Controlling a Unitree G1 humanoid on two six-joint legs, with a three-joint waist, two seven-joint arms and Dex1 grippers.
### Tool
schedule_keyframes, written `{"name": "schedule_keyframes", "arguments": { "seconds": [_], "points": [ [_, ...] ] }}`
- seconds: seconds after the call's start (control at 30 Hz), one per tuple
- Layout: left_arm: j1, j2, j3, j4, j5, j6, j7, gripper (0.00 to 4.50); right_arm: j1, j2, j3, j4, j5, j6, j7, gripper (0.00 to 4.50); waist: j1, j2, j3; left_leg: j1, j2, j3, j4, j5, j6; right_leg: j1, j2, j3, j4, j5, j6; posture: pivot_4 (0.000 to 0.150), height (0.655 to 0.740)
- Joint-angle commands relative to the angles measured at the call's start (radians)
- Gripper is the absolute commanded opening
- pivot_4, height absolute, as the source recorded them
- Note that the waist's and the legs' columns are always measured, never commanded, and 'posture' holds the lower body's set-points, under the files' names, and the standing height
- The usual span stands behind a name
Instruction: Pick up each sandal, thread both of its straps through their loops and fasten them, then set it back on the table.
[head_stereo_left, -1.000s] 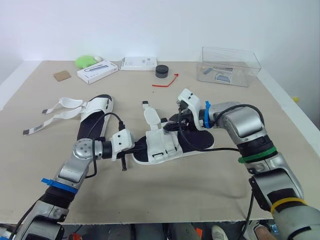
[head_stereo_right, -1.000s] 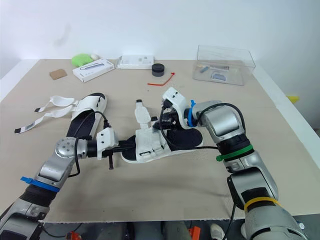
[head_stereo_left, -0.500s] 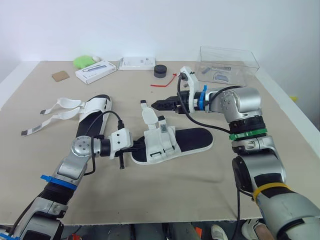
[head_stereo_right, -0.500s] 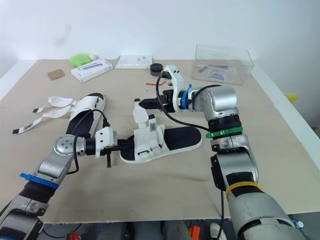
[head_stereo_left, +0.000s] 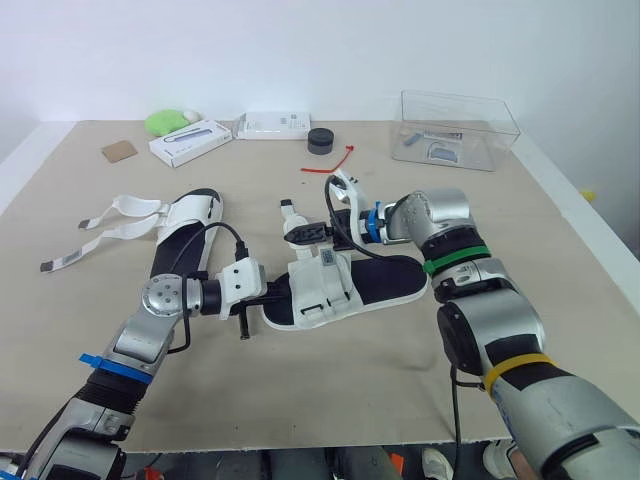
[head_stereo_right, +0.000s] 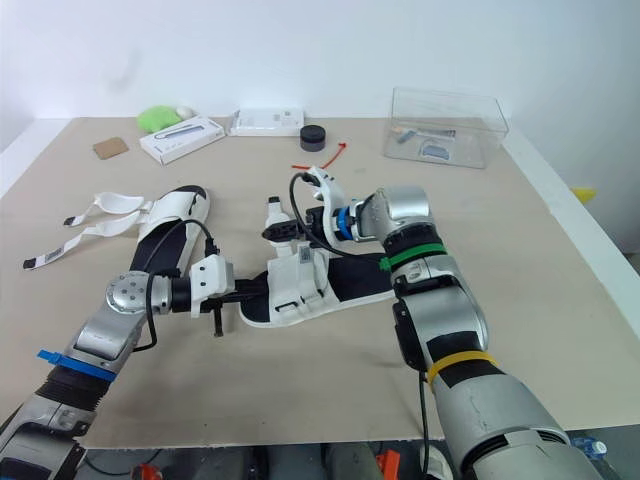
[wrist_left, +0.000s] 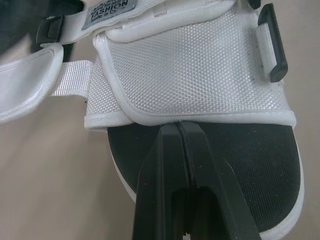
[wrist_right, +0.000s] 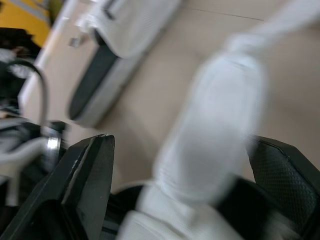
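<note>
- One sandal (head_stereo_left: 352, 285) lies flat in the middle of the desk (head_stereo_left: 400, 380), its black footbed up and its white upper toward the left.
- Its strap (head_stereo_left: 293, 218) stands up from the far side of the upper, unfastened.
- The right pincer (head_stereo_left: 308, 232) is at that strap. Its fingers (wrist_right: 85, 175) are wide apart, with the strap between them and not clamped.
- The left pincer (wrist_left: 178, 127) lies low over the sandal's near-left end. Its fingers are pressed together, with the tips against the edge of the white upper, over the footbed.
- The second sandal (head_stereo_left: 190, 235) lies toward the desk's left edge, just beside the left arm. Its two loose straps (head_stereo_left: 110, 215) trail out toward that edge.
- A red tie (head_stereo_left: 330, 165) and a black puck (head_stereo_left: 320, 140) sit beyond the middle sandal, well apart from it.
- A white box (head_stereo_left: 195, 142), a flat white pack (head_stereo_left: 275, 125), a green lump (head_stereo_left: 168, 122) and a brown card scrap (head_stereo_left: 120, 152) lie along the far edge toward the left corner.
- A clear container (head_stereo_left: 458, 130) stands near the far right corner, holding small items that cannot be made out.
</note>
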Motion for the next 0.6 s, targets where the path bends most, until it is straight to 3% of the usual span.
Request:
{"name": "schedule_keyframes", "arguments": {
  "seconds": [0.03,0.6],
  "points": [
    [0.013,0.012,0.002,-0.030,0.006,0.006,0.004,0.00,-0.057,0.028,-0.042,0.040,0.023,-0.021,0.042,4.44,0.000,0.000,0.000,0.000,0.000,0.000,0.000,0.000,0.000,0.000,0.000,0.000,0.000,0.000,0.000,0.150,0.7400],
    [0.068,0.030,0.015,-0.086,0.000,0.036,0.033,0.00,-0.180,0.091,-0.234,0.245,0.055,-0.108,0.032,4.44,-0.012,0.000,0.000,-0.012,0.000,0.001,0.000,0.000,-0.003,-0.012,-0.003,0.000,0.002,0.000,-0.001,0.150,0.7400]
  ]
}}
